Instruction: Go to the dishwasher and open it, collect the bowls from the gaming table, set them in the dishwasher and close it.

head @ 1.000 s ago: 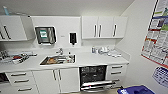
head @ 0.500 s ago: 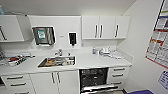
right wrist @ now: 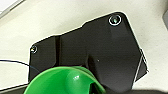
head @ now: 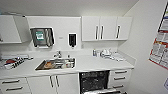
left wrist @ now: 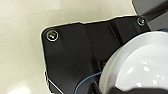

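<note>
The dishwasher (head: pixel 94 80) sits under the white counter (head: pixel 100 63), right of the sink. It stands open, its dark inside with racks showing and its door (head: pixel 105 91) folded down at the picture's lower edge. In the left wrist view a white bowl (left wrist: pixel 140 67) hangs over the pale floor, with my left gripper (left wrist: pixel 125 90) shut on its rim. The right wrist view has a green bowl (right wrist: pixel 62 82) above the floor, with my right gripper (right wrist: pixel 100 88) shut on it. The gaming table is out of view.
A steel sink (head: pixel 56 63) holds dishes. White drawers (head: pixel 121 78) flank the dishwasher on the right and cabinet doors (head: pixel 53 82) on the left. Small items (head: pixel 106 53) stand on the counter's right end. A wall with posters (head: pixel 160 50) closes in on the right.
The whole head picture has shifted: the camera has come closer to the counter, and the dishwasher now sits lower and larger. Both bowls stay in the grippers.
</note>
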Tool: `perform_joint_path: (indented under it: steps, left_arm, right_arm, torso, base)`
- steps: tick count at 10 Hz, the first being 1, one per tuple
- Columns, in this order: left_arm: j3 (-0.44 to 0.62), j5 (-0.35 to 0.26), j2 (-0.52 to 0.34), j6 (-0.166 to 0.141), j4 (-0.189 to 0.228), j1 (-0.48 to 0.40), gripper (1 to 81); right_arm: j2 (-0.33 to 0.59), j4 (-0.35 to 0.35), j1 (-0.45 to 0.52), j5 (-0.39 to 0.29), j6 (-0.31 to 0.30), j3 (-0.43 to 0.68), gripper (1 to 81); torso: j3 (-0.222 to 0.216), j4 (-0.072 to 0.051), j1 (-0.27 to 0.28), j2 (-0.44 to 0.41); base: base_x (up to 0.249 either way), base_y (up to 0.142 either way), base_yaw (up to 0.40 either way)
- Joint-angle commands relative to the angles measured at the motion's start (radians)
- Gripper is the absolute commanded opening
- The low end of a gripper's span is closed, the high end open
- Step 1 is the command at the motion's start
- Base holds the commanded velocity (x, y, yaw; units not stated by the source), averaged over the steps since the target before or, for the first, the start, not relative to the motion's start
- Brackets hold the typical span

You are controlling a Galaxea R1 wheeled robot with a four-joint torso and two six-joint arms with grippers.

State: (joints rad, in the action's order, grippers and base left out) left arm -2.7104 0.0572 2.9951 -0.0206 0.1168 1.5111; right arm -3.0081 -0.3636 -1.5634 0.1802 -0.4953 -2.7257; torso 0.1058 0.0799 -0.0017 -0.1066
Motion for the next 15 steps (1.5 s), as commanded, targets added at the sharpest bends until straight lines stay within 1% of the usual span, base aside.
perform_joint_path:
  steps: [1,5,15]
  left_arm:
    - [0.003,-0.053,-0.004,0.005,0.004,-0.047,1.0]
    - [0.003,-0.053,-0.005,0.005,0.003,-0.047,1.0]
    - [0.003,-0.053,-0.007,0.007,0.001,-0.047,1.0]
  right_arm:
    - [0.002,-0.006,0.047,-0.045,0.000,-0.001,1.0]
    - [0.002,-0.006,0.047,-0.047,0.000,0.000,1.0]
    - [0.002,-0.008,0.045,-0.047,0.001,-0.001,1.0]
  torso:
    - [0.000,0.000,0.002,0.000]
    - [0.000,0.000,0.002,0.000]
    - [0.000,0.000,0.002,0.000]
  base:
    - [0.143,0.000,0.000]
    - [0.141,0.000,0.000]
    - [0.140,-0.094,0.000]
